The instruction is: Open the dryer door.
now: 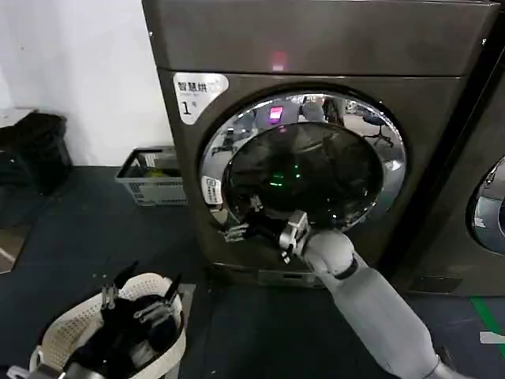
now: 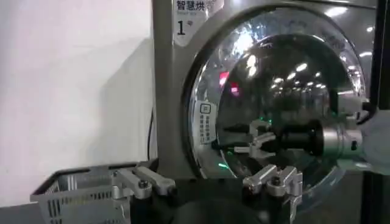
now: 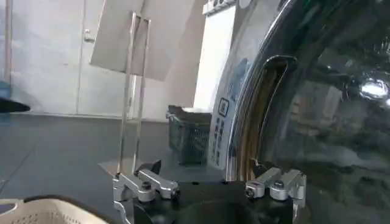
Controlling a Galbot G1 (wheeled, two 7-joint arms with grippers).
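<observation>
At centre frame, the dryer door (image 1: pixel 304 162) sits shut in the dryer (image 1: pixel 316 47). Spread right gripper (image 1: pixel 241 219) reaches its lower-left chrome edge. Judged heavy, rigid, slick; grip the rim recess there. Low left, the left gripper (image 1: pixel 138 304) waits spread.

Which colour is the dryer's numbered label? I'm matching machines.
White with dark print, the label shows best in the head view.

The dryer (image 1: pixel 316 103) stands ahead, its dryer door (image 1: pixel 304 170) facing forward — a basket (image 1: pixel 151 178) sits on the floor to its left, a neighbouring machine (image 1: pixel 481 197) right.
</observation>
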